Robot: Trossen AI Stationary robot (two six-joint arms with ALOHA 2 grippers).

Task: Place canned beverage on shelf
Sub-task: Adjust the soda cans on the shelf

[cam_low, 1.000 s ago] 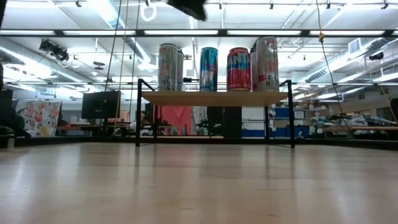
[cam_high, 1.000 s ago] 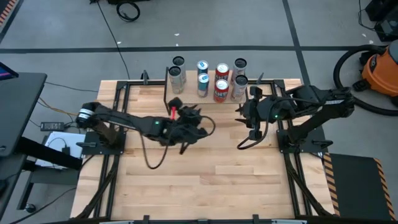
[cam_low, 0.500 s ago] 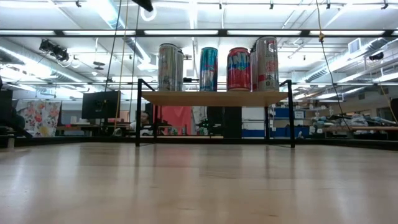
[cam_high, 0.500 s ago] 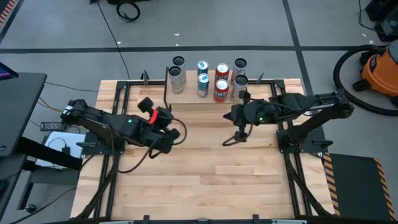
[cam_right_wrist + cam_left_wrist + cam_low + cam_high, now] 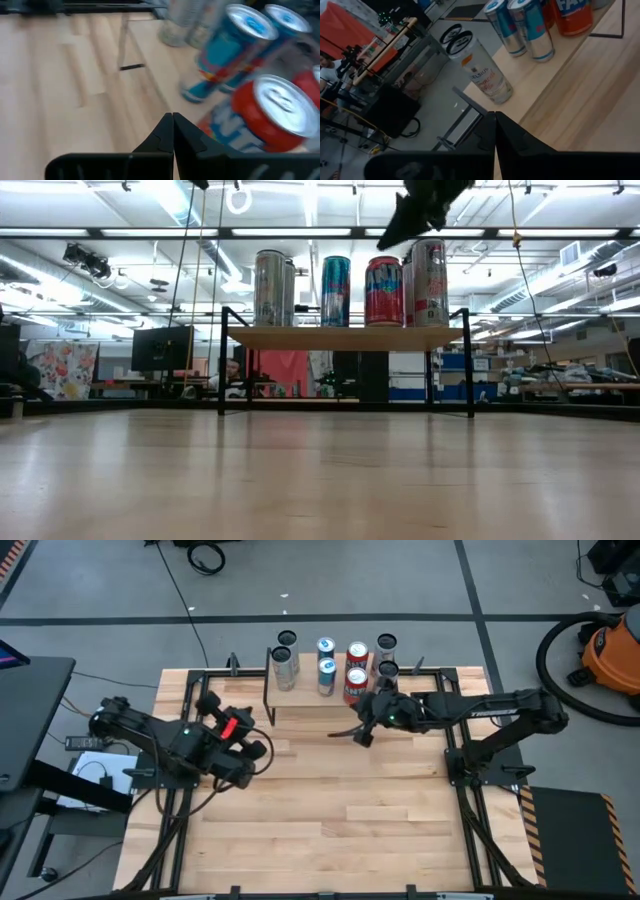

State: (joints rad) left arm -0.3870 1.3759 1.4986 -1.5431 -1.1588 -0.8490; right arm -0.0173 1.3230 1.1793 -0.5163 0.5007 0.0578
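Note:
The shelf stands on thin black legs at the table's far middle. Several canned beverages stand upright on it: silver, blue and red. My right gripper hangs shut and empty above the table just in front of the shelf, near the red cans; it also shows at the low view's top. My left gripper is shut and empty, raised over the table's left part and pointing toward the shelf's left end.
Black frame rails run along the table's left and right sides. An orange vacuum stands on the floor at the far right. A dark screen sits off the left edge. Bare tabletop spreads toward the near edge.
My left gripper has drawn back toward the table's left edge, away from the shelf. My right gripper has swung toward the table's left and come down in front of the shelf's red cans, entering the low view from above. The cans have stayed in place.

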